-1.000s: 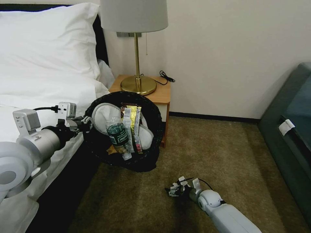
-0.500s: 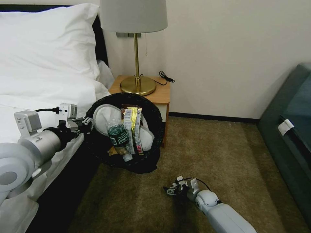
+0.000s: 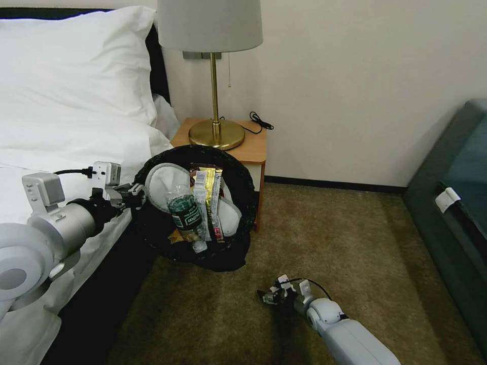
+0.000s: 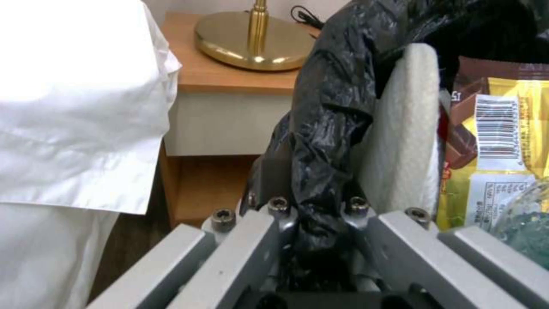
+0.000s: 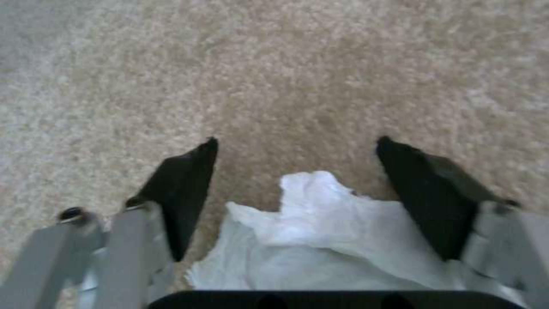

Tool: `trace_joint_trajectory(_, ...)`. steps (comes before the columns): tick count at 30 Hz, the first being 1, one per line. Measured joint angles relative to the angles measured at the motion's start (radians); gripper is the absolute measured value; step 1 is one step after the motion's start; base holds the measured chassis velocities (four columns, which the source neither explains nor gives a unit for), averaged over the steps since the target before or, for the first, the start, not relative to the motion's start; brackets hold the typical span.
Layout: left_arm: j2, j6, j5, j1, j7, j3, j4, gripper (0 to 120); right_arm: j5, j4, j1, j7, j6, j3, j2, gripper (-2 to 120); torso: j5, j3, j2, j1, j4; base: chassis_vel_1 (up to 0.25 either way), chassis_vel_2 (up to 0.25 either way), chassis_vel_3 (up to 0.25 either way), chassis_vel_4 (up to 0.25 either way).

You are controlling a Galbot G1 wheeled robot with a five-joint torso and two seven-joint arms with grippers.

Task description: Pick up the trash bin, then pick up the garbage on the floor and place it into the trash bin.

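The left hand [image 3: 133, 195] clamps the bin [image 3: 243, 177] rim, holding it tilted off the floor. The right hand [image 5: 297, 201] gapes low over carpet [image 5: 320, 64], a tissue [image 5: 320, 240] between its fingers.

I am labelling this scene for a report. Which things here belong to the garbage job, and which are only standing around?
Job: trash bin, held by left gripper; slippers, bottle, wrappers inside; tissue between open right gripper fingers.

Around: lamp, nightstand, pillow, cable.
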Motion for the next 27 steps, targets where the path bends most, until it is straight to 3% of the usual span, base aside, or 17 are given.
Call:
trace_joint_trajectory(5, -0.004, 0.0, 0.002, -0.001, 0.001, 0.001, 0.001, 1, 0.011, 0.037, -0.017, 0.029, -0.01, 0.007, -0.029, 50, 0.0015, 0.0, 0.0, 0.0, 0.0006, 0.0, 0.0, 0.0, 0.0)
trace_joint_trajectory(6, -0.004, 0.0, 0.002, -0.001, 0.001, 0.001, 0.001, 1, 0.011, 0.037, -0.017, 0.029, -0.01, 0.007, -0.029, 50, 0.0015, 0.0, 0.0, 0.0, 0.0006, 0.0, 0.0, 0.0, 0.0)
trace_joint_trajectory(7, -0.006, 0.0, 0.003, -0.001, 0.004, 0.002, 0.001, 1, 0.023, 0.055, -0.027, 0.034, -0.017, 0.008, -0.047, 42, 0.0014, 0.0, 0.0, 0.0, 0.0005, 0.0, 0.0, 0.0, 0.0)
trace_joint_trajectory(19, -0.006, 0.0, 0.011, -0.01, 0.015, 0.002, 0.007, 1, 0.029, 0.087, -0.056, 0.052, -0.021, 0.032, -0.084, 1, 0.0003, 0.0, 0.0, 0.0, 0.0003, 0.0, 0.0, 0.0, 0.0)
trace_joint_trajectory(27, 0.005, 0.0, 0.007, -0.013, 0.015, -0.001, 0.007, 1, 0.025, 0.086, -0.049, 0.058, -0.022, 0.034, -0.072, 0, 0.0002, 0.0, 0.0, 0.0, -0.0004, 0.0, 0.0, 0.0, 0.0)
